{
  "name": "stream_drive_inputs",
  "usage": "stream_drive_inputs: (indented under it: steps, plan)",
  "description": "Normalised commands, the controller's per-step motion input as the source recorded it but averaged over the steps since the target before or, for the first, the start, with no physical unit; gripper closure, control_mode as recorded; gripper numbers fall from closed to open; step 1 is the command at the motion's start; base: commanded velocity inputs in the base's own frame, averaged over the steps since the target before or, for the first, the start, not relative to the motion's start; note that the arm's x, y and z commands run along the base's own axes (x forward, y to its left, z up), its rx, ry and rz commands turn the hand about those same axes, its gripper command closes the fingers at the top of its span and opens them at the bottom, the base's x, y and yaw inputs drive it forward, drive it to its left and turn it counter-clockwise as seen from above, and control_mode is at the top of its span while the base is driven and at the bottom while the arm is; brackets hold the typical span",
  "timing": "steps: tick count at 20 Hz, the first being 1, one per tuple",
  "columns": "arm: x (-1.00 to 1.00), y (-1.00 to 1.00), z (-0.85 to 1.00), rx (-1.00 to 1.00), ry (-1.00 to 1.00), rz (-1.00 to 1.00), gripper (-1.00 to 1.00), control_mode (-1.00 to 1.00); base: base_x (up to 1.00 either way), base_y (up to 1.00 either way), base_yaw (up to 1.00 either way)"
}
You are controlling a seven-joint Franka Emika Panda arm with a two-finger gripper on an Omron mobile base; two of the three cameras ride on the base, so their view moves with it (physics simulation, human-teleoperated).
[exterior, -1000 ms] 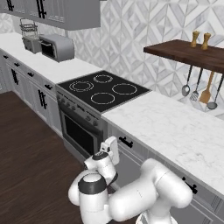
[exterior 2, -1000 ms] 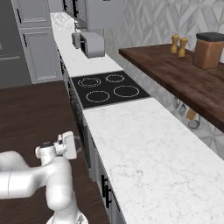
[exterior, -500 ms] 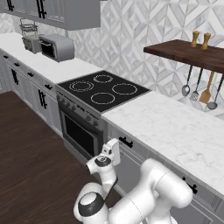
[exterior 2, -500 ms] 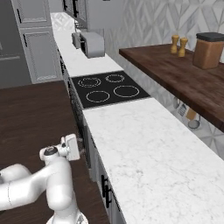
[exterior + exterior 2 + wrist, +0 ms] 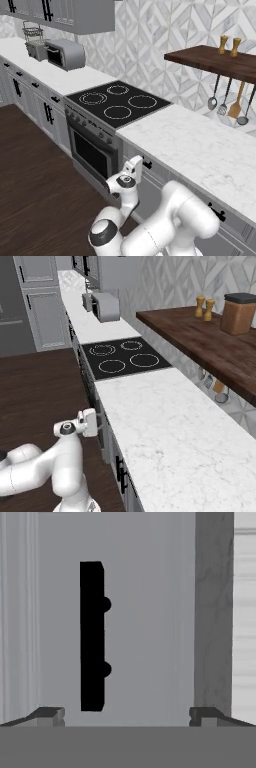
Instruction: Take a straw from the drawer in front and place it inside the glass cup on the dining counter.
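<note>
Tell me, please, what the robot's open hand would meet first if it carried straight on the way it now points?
Most likely the black bar handle of the closed light grey drawer; it lies between the hand's spread fingertips, left of centre. How far off it is remains unclear.

Gripper (image 5: 125, 714): being carried lower and closer to the drawer (image 5: 140, 637) front beside the oven (image 5: 92, 150); arm being folded down, elbow being lowered toward the floor.
</note>
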Motion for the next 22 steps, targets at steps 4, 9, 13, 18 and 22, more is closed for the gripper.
stream_drive_inputs:
  steps: [4,9,13,18,22]
  plan:
    - [0.39,0.00,-0.15,0.07,-0.01,0.00,-1.00,-1.00,0.00,0.00,0.00]
    - [0.36,0.00,-0.27,0.03,-0.02,0.00,-1.00,-1.00,0.00,0.00,0.00]
    - [0.36,0.00,-0.49,0.00,0.00,0.00,-1.00,-1.00,0.00,0.00,0.00]
    - [0.35,0.00,-0.46,0.00,0.00,0.00,-1.00,-1.00,0.00,0.00,0.00]
    - [0.35,0.00,-0.45,0.00,0.00,0.00,-1.00,-1.00,0.00,0.00,0.00]
